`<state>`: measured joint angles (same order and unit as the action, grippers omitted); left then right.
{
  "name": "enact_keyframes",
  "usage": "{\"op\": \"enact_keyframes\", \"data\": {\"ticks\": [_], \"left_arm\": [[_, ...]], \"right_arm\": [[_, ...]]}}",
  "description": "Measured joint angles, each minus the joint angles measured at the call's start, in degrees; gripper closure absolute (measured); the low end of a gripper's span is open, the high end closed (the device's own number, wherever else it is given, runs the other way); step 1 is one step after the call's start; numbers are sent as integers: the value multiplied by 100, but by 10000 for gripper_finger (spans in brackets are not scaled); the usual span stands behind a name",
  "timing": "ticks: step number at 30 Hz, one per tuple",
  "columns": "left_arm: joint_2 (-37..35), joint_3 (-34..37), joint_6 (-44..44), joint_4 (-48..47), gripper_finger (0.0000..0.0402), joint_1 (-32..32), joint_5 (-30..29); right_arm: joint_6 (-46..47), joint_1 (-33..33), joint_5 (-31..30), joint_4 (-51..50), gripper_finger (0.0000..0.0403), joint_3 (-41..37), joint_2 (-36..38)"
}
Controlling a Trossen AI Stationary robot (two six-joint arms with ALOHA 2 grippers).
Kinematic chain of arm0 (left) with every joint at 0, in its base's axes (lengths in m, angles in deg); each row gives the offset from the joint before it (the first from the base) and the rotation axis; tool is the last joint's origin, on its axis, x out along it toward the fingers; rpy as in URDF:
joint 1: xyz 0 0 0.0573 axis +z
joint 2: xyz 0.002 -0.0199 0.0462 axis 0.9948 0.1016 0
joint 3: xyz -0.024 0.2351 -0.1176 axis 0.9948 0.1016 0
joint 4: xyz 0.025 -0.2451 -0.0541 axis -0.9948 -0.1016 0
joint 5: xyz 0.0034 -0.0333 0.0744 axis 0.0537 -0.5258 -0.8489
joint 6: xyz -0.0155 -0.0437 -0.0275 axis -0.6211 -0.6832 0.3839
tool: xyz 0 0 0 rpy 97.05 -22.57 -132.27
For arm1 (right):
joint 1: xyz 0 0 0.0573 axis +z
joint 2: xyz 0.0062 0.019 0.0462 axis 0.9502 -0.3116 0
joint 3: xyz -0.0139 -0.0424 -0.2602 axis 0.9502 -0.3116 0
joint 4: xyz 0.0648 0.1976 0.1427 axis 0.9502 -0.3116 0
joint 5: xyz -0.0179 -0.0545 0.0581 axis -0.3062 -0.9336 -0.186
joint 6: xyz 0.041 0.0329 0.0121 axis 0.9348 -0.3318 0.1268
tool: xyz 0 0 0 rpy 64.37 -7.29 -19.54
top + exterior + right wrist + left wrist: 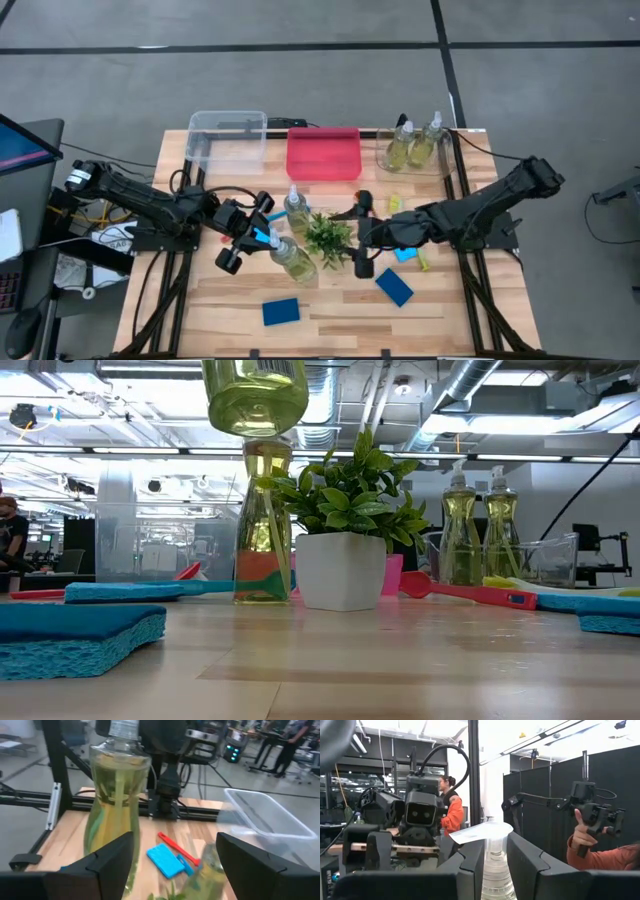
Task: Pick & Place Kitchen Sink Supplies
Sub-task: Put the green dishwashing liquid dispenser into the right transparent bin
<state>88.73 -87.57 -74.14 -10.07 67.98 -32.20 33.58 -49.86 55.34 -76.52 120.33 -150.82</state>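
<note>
My left gripper [255,236] is shut on a clear pump bottle of yellow-green liquid [293,258], held up off the table; the low view shows only its base [255,395]. A second bottle [297,207] stands on its base behind it. My right gripper [360,236] stands open on the far side of the leafy plant [328,238], facing the lifted bottle [117,795], with nothing between its fingers. Blue sponges [281,311] [394,287] lie flat near the front edge. A red brush [175,849] lies beside another sponge [165,859]. My left gripper pinches the bottle's clear neck [495,857], just under the pump head [480,831], between its two fingers. The fingers come about level from the table's left side. The bottle hangs below them, roughly upright and lifted clear of the table.
A clear bin [228,135] and a pink bin [323,153] stand at the far edge. A clear bin at the far right [440,165] holds two more bottles [415,148]. The potted plant stands mid-table between the grippers. A red brush [465,592] lies on the right.
</note>
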Motion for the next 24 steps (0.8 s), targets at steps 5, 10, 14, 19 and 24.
{"op": "enact_keyframes", "data": {"ticks": [5, 10, 14, 19, 24], "left_arm": [[0, 0, 0, -1, 329, 0, 0], [0, 0, 0, -17, 329, 0, 0], [0, 0, 0, -48, 328, 0, 0], [0, 0, 0, -46, 330, 0, 0], [0, 0, -7, -44, 327, -4, 44]], "right_arm": [[-18, -197, 422, 431, 127, 0, -293], [-78, -265, 472, 899, 126, 0, -670], [-186, -265, 475, 1318, 126, 7, -963], [-181, -245, 507, 1326, 126, 274, -1221], [-73, -234, 817, 1042, 126, 624, -1393]]}}
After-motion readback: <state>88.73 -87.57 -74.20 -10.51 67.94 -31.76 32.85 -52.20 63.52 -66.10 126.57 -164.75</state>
